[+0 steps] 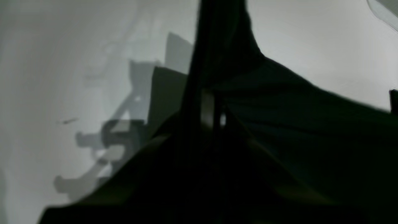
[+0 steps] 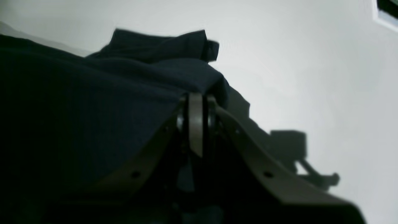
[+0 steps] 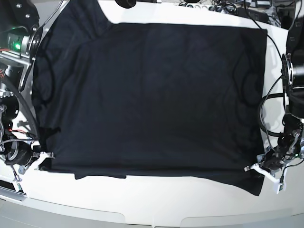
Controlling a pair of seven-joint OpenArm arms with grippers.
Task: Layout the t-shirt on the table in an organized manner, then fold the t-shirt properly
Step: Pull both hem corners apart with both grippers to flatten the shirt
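Note:
The black t-shirt (image 3: 152, 99) lies spread wide over the white table (image 3: 156, 204), mostly flat, with its near hem toward the front edge. At the shirt's near right corner my left gripper (image 3: 251, 168) is shut on the cloth. In the left wrist view the fabric (image 1: 311, 124) rises in a peak from the left gripper (image 1: 217, 105). My right gripper (image 3: 46, 156) is shut on the shirt's near left edge. The right wrist view shows the right gripper (image 2: 196, 98) pinching the hem, with the t-shirt (image 2: 93, 93) bunched beyond it.
Cables and equipment (image 3: 228, 9) crowd the far edge of the table. A unit with a green light (image 3: 16, 45) stands at the left by the right arm. Bare white tabletop runs along the curved front edge (image 3: 152, 221).

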